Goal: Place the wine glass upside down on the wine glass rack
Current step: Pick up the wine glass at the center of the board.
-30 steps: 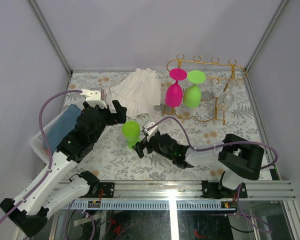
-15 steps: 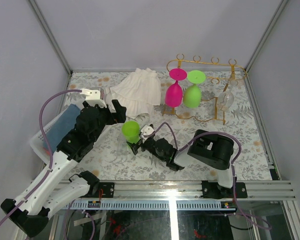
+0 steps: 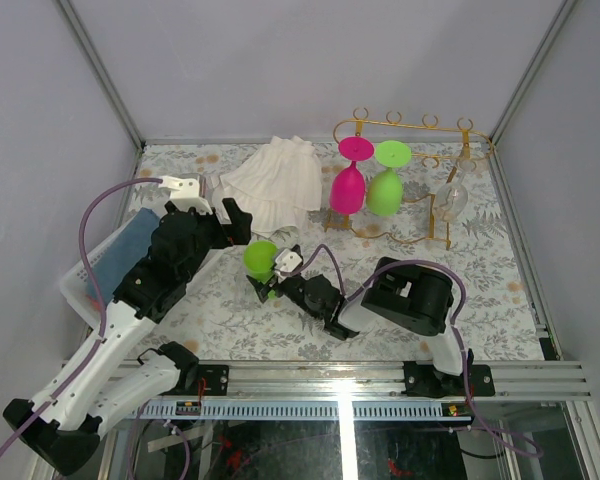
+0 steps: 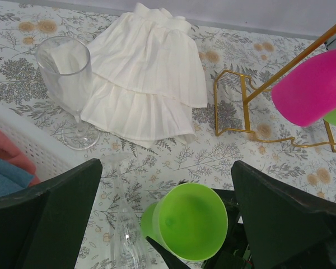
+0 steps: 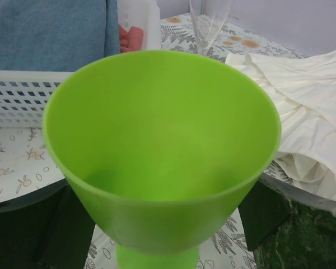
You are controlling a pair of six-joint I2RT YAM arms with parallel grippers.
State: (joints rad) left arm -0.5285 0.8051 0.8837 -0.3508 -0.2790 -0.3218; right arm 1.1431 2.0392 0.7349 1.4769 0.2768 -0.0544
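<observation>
A flower-printed tabletop point(image 3: 480, 270) sits between pale lilac walls point(image 3: 280, 70). At its back right the gold rack point(image 3: 410, 125) carries one pink glass point(image 3: 348, 185), one hung green glass point(image 3: 385, 190) and one clear glass point(image 3: 455, 198). The second green wine glass point(image 3: 261, 256) stands upright mid-tabletop between the wide-spread fingers of the right tool point(image 3: 268, 278). The left tool point(image 3: 215, 215) hangs wide above. The left wrist view shows what the top view barely does: an upright clear goblet point(image 4: 64, 78) and a fallen one point(image 4: 123, 224) beside one white cloth point(image 4: 145, 78).

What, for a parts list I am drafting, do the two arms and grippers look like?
Both the left arm and right arm pair white links with bulky black joint housings. A lilac cable loops along each. The left gripper and right gripper are black, with two broad wedge-shaped fingers each.
</observation>
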